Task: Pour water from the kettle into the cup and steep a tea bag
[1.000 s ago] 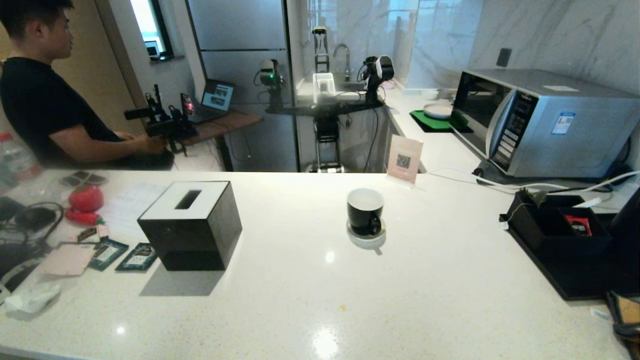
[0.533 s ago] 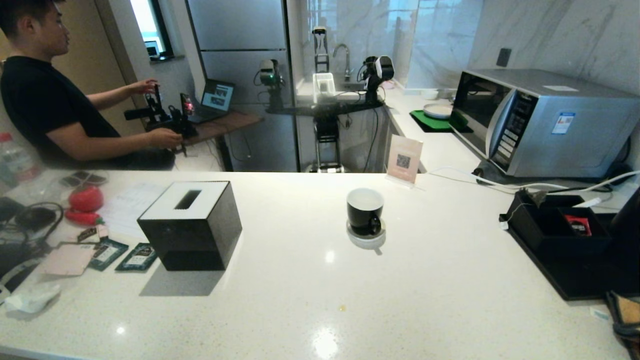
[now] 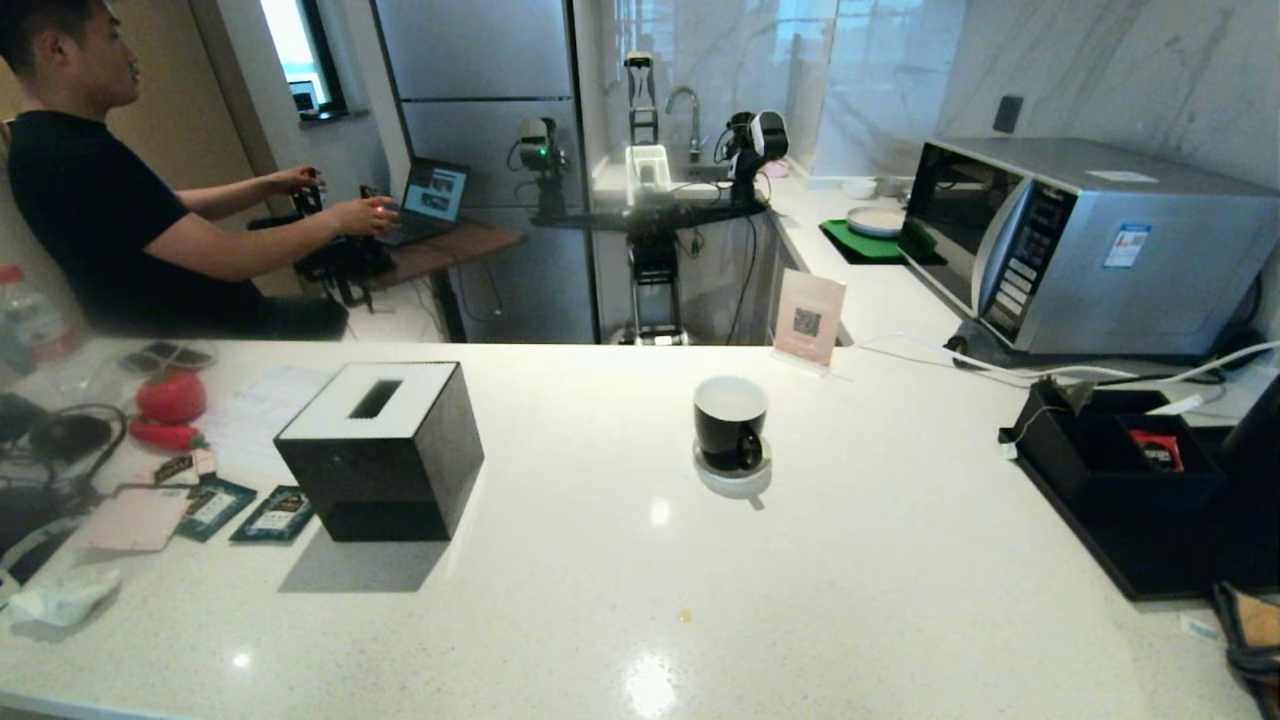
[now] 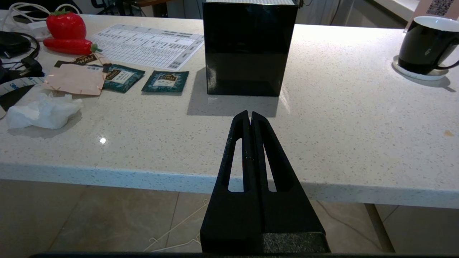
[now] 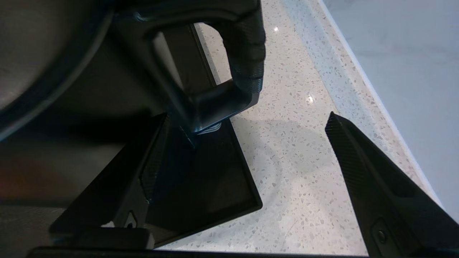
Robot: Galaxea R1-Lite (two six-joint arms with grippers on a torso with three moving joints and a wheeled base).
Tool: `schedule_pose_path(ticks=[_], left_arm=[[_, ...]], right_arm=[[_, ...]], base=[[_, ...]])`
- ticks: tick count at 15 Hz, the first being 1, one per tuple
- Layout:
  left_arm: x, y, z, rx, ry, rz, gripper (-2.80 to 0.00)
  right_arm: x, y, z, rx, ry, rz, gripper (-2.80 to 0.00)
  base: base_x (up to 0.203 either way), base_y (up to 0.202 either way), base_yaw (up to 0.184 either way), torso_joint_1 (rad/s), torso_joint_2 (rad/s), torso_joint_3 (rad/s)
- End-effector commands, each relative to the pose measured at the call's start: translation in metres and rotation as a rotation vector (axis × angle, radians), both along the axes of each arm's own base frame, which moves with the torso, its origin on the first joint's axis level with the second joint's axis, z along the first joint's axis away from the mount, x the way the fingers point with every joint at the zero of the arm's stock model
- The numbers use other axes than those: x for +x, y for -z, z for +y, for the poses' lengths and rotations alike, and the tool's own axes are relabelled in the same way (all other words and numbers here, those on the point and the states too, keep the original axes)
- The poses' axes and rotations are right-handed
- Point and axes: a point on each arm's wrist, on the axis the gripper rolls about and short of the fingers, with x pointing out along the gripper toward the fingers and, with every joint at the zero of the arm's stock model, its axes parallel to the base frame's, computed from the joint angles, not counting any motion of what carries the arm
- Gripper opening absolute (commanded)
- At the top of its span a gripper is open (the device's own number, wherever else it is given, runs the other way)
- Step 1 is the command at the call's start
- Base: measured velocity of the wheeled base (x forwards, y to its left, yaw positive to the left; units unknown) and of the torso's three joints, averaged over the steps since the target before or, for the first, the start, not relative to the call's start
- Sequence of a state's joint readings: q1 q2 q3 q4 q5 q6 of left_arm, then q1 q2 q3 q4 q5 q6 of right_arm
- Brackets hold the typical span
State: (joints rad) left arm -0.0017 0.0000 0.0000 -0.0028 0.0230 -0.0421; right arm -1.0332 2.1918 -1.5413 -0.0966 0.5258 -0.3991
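The glossy black cup (image 3: 730, 422), white inside, stands on its small white saucer (image 3: 733, 472) at the middle of the counter; it also shows in the left wrist view as the cup (image 4: 423, 44). Only a dark sliver of the black kettle (image 3: 1262, 430) shows at the far right edge. In the right wrist view my right gripper (image 5: 247, 115) is open, with the kettle's handle (image 5: 247, 46) just beyond its fingertips and nothing held. My left gripper (image 4: 250, 114) is shut and empty, raised above the counter's front edge. No water can be seen.
A black cube tissue box (image 3: 385, 450) stands left of centre. Teal tea sachets (image 3: 280, 512), papers, cables and a red toy lie at the far left. A black tray (image 3: 1150, 560) with a compartment box holding a red packet (image 3: 1155, 450) lies at right. A microwave (image 3: 1080, 240) stands behind it.
The man behind the counter has moved, raising both hands toward his controls, and my right gripper has moved lower and opened wider. The cup, tissue box and tray are where they were.
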Motion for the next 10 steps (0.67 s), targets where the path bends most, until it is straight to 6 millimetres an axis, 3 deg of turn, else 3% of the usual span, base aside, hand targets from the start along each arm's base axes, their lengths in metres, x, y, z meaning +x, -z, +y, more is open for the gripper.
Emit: schedule_pose_path(ticks=[1, 10], left_arm=[[0.0, 0.0, 0.0, 0.001, 0.0, 0.0, -2.8], [0.0, 0.0, 0.0, -0.001, 0.0, 0.0, -2.8]], right_arm=[[0.006, 0.005, -0.008, -0.01, -0.007, -0.005, 0.0], [0.025, 0.017, -0.038, -0.019, -0.047, -0.068, 0.0]], base=[[0.0, 0.0, 0.0, 0.0, 0.0, 0.0], [0.0, 0.0, 0.0, 0.0, 0.0, 0.0]])
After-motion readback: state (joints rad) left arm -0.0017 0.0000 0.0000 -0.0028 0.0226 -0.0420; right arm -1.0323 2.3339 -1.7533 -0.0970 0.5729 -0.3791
